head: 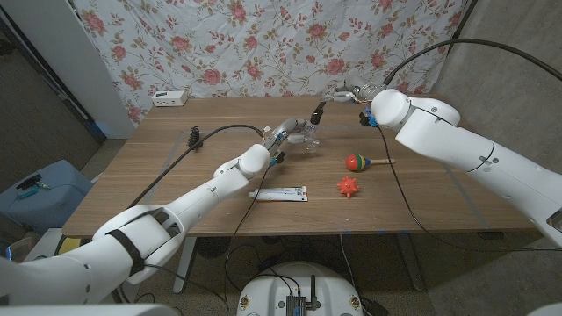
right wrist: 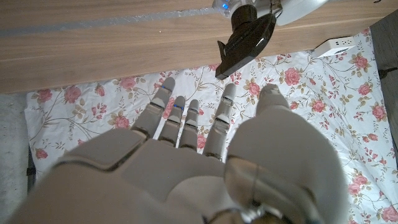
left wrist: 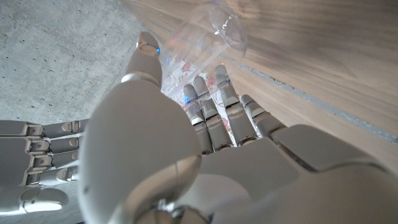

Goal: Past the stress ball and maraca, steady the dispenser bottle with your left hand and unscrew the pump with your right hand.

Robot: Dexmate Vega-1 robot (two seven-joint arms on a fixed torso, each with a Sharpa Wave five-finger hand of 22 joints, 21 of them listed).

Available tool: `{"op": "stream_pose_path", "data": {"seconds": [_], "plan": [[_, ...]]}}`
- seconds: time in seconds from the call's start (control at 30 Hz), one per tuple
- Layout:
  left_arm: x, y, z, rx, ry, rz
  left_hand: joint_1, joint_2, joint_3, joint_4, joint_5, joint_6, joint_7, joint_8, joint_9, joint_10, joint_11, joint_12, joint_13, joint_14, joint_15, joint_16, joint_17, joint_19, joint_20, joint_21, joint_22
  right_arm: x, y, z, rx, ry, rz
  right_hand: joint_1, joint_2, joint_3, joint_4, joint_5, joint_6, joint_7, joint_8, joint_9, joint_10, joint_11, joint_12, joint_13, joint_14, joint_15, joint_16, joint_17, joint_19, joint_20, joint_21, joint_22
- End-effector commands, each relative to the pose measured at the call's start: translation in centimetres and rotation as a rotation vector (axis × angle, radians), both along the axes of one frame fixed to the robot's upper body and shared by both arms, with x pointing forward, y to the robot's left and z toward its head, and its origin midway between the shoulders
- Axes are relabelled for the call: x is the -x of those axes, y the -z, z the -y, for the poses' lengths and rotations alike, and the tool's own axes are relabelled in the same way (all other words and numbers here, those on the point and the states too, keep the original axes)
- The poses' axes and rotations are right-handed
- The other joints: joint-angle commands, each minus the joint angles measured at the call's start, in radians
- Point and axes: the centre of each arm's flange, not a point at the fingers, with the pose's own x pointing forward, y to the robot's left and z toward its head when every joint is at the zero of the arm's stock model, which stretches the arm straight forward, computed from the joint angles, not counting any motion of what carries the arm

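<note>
The clear bottle (head: 309, 134) stands on the worktop (head: 176, 184) past the middle, beyond the maraca (head: 358, 162) and the orange spiky ball (head: 349, 185), which lie apart from each other nearer the front edge on the right side. The left hand (head: 283, 136) is at the bottle's left side; in the left wrist view its fingers (left wrist: 208, 109) wrap against the clear bottle (left wrist: 205, 43), thumb on the other side, so the hand (left wrist: 186, 143) holds it. The right hand (head: 351, 93) hangs above the worktop's far part, to the right of the bottle and apart from it; in the right wrist view its fingers (right wrist: 186, 121) are straight and spread with nothing in them, so the hand (right wrist: 186, 162) holds nothing. The bottle's black pump shows beyond those fingers. A flat white packet (head: 283, 193) lies near the front edge, left of the ball. A white box (head: 169, 98) sits at the far left corner, before the flowered cloth (head: 263, 44).
</note>
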Motion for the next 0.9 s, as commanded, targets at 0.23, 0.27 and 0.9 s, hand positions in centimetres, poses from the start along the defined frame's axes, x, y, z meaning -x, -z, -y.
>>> {"op": "stream_pose_path", "data": {"seconds": [0.23, 0.27, 0.9], "plan": [[0.6, 0.2, -0.2, 0.045, -0.069, 0.059, -0.063, 0.126, 0.064, 0.06, 0.003, 0.087, -0.017, 0.006, 0.006, 0.059, -0.048, 0.009, 0.082, 0.064, -0.134, 0.004, 0.004, 0.001, -0.081, 0.0, 0.0, -0.3, 0.5, -1.0, 0.058, 0.053, 0.063, -0.061, -0.033, -0.029, 0.008, 0.007, -0.024, 0.054, 0.001, 0.0, 0.002, 0.037, 0.0, 0.004, 0.017, 0.019, 0.001, -0.003, 0.04, 0.002, 0.007, 0.001], [0.7, 0.3, -0.2, 0.048, -0.072, 0.062, -0.063, 0.126, 0.064, 0.06, 0.003, 0.087, -0.018, 0.006, 0.006, 0.059, -0.047, 0.009, 0.082, 0.065, -0.134, 0.003, 0.004, 0.001, -0.081, 0.0, 0.0, -0.2, 0.5, -1.1, 0.064, 0.06, 0.066, -0.065, -0.035, -0.031, 0.008, 0.011, -0.016, 0.063, 0.005, 0.0, 0.003, 0.039, 0.0, 0.004, 0.021, 0.024, 0.001, -0.004, 0.042, 0.005, 0.007, 0.001], [1.2, 0.7, -0.5, 0.072, -0.11, 0.094, -0.063, 0.125, 0.064, 0.06, 0.003, 0.092, -0.019, 0.008, 0.006, 0.066, -0.049, 0.011, 0.082, 0.068, -0.136, 0.004, 0.005, 0.006, -0.081, 0.002, 0.0, -0.3, 0.6, -2.6, 0.096, 0.143, 0.001, -0.119, -0.07, -0.05, 0.007, 0.041, -0.021, 0.152, 0.015, 0.012, -0.003, 0.093, -0.005, 0.004, 0.053, 0.095, -0.004, -0.011, 0.05, 0.067, -0.006, -0.001]]}}
